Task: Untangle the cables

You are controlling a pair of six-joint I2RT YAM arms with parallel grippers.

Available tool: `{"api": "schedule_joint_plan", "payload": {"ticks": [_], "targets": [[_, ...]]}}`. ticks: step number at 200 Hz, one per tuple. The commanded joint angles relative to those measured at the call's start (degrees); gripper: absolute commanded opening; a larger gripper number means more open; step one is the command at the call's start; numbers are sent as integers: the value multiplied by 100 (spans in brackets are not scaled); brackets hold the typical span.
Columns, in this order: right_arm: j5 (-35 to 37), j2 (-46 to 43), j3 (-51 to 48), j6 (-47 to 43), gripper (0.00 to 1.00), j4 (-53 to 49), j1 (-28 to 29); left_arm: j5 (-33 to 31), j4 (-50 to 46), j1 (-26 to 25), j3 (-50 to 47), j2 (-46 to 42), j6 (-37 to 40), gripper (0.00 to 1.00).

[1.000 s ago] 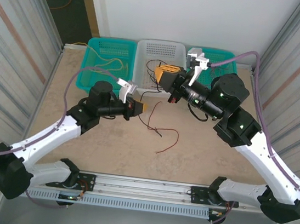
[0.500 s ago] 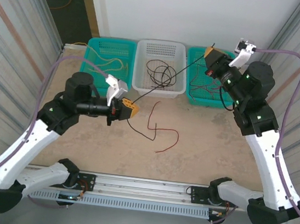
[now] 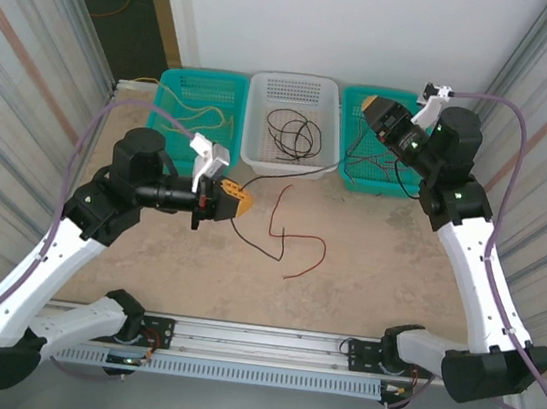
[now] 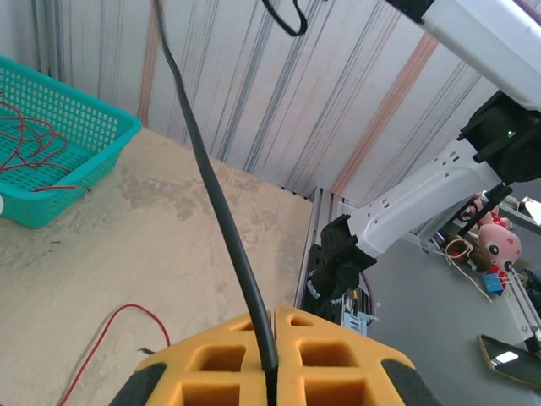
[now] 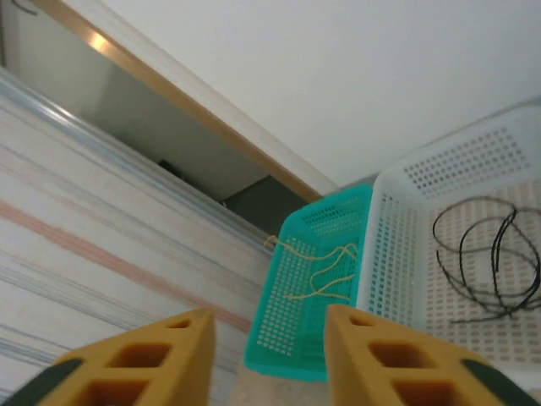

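My left gripper hangs over the table left of centre, shut on a thin black cable. That cable runs slack from its yellow fingers towards the front of the white basket. In the left wrist view the black cable is pinched in the seam between the pads. My right gripper is raised above the right teal basket, open, with nothing between its fingers. A red cable lies loose on the table. More black cables sit in the white basket.
The left teal basket holds yellow cables, which also show in the right wrist view as yellow cables in the teal basket. Red cables lie in the teal basket. Corrugated walls flank the table.
The arms drew apart, pulling the black cable taut between them. The right gripper then opened and let go of its end, and the cable dropped slack. The left gripper kept its grip.
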Motion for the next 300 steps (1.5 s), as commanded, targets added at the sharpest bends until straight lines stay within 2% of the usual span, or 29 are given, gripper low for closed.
{"api": "schedule_joint_plan", "payload": {"ticks": [1,22,49,70,90,120,162,192,271,279,300], "targets": [[-183,-50,-151,-282,53,-16,167,-551,381,1,396,-61,-365,0],[-235,-135,-233,-763,73,-371,464,-1152,200,1,784,44,-490,0],[-297,-363,-436,-1209,77,-433,916,-1793,10,195,1181,184,-722,0],[-418,-532,-481,-1584,80,-375,1342,-1703,-105,708,1376,439,-1107,0],[-461,-595,-513,-1848,84,-300,1712,-1341,155,1213,1367,611,-1730,0],[-842,-561,-622,-1841,86,-133,1869,-976,494,1350,1456,814,-2063,0],[-958,-519,-543,-2084,87,-129,2268,-1041,197,1371,1904,1109,-2120,0],[-961,-190,-337,-2262,86,-226,2597,-581,487,1385,1999,1317,-2475,0],[-1018,334,-337,-2331,83,45,2605,33,892,1435,2373,1747,-2981,0],[-1077,359,-371,-2290,80,83,2604,62,958,1447,2394,1786,-3025,0],[-1200,386,-455,-2187,64,154,2646,-131,1160,1466,2406,1812,-3098,0]]}}
